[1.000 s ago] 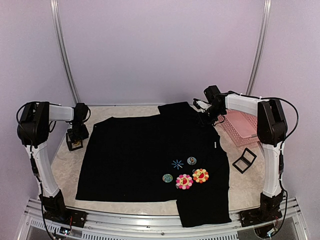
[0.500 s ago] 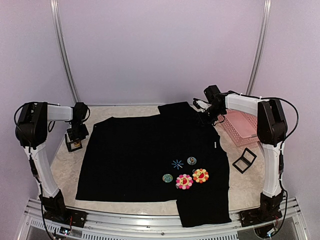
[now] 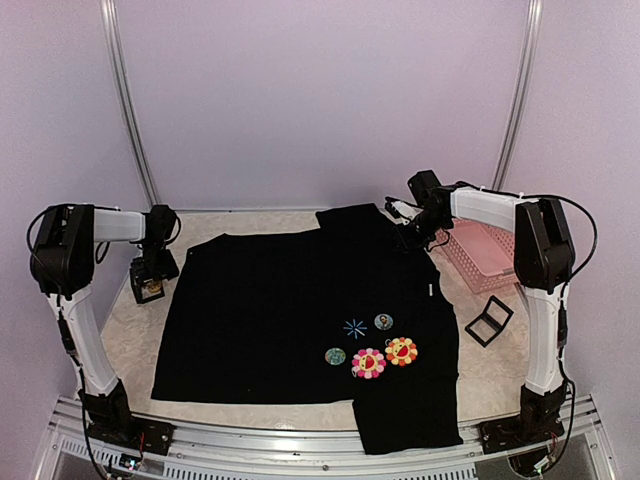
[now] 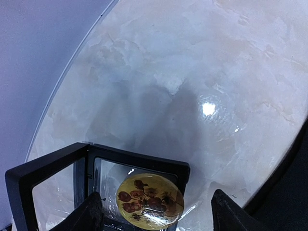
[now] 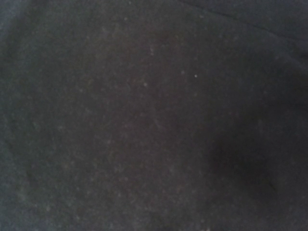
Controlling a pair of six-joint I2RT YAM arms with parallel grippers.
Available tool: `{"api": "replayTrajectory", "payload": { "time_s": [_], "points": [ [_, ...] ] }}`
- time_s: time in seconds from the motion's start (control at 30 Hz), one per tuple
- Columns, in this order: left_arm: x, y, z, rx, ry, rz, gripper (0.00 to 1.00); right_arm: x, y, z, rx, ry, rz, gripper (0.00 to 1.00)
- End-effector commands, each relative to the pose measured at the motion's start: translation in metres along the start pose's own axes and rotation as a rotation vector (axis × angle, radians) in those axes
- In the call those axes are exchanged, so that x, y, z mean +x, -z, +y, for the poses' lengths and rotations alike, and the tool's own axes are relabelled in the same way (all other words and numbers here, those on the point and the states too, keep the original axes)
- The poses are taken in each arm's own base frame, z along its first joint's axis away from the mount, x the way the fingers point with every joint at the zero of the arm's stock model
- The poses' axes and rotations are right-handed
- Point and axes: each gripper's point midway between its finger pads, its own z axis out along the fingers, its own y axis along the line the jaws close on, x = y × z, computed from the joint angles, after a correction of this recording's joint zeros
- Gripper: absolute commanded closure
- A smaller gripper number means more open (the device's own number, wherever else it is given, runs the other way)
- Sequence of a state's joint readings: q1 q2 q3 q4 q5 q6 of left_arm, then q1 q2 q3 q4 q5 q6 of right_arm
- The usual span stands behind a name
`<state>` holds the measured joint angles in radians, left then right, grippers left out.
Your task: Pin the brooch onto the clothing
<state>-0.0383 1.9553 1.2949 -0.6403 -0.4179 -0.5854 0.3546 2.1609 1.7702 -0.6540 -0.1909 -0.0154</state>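
We see the large black short-sleeved shirt point(image 3: 280, 320) lying flat on the pale marbled table point(image 3: 130, 340). Its long axis runs nine to three o'clock, the neck seemingly toward three. Its front carries a light-blue star mark point(image 3: 354, 328), a pink flower badge point(image 3: 368, 362) and an orange flower badge point(image 3: 401, 351); we can read no writing. At nine o'clock, off the hem, the round yellow brooch point(image 4: 150, 201) sits in a black display frame point(image 4: 48, 167). The left gripper point(image 4: 155, 211) hangs over it, jaws spread wide, fingers point(image 4: 91, 214) clear of the brooch. The right gripper point(image 3: 410, 238) meets the shirt's two o'clock edge; whether it grips, we cannot tell.
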Motion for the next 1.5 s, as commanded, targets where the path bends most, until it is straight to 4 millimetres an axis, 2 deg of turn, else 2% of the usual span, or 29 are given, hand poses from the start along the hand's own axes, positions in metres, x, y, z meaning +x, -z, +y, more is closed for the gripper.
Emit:
{"api": "replayTrajectory", "payload": {
  "time_s": [0.0,0.2,0.37,0.8,1.03,1.33,1.47],
  "points": [
    [0.006,-0.011,-0.001,0.003,0.017,0.027,0.26,-0.004,0.006,0.006,-0.014,0.021,-0.009,0.62],
    [0.012,-0.023,-0.012,0.04,0.004,0.063,0.29,-0.003,0.009,0.005,-0.009,0.026,-0.01,0.62],
    [0.018,-0.025,-0.016,0.067,0.009,0.08,0.42,-0.002,0.01,0.005,-0.006,0.029,-0.009,0.62],
    [0.008,-0.005,-0.013,0.079,0.007,0.051,0.76,-0.002,0.008,0.007,-0.015,0.031,-0.009,0.62],
    [0.0,0.006,-0.016,0.083,0.008,0.029,0.79,-0.003,0.006,0.007,-0.02,0.03,-0.007,0.62],
    [-0.009,0.013,-0.014,0.068,0.001,0.01,0.74,-0.004,0.007,0.007,-0.021,0.032,-0.008,0.62],
    [-0.01,0.015,-0.014,0.064,-0.002,0.006,0.82,-0.004,0.007,0.007,-0.022,0.033,-0.007,0.62]
  ]
}}
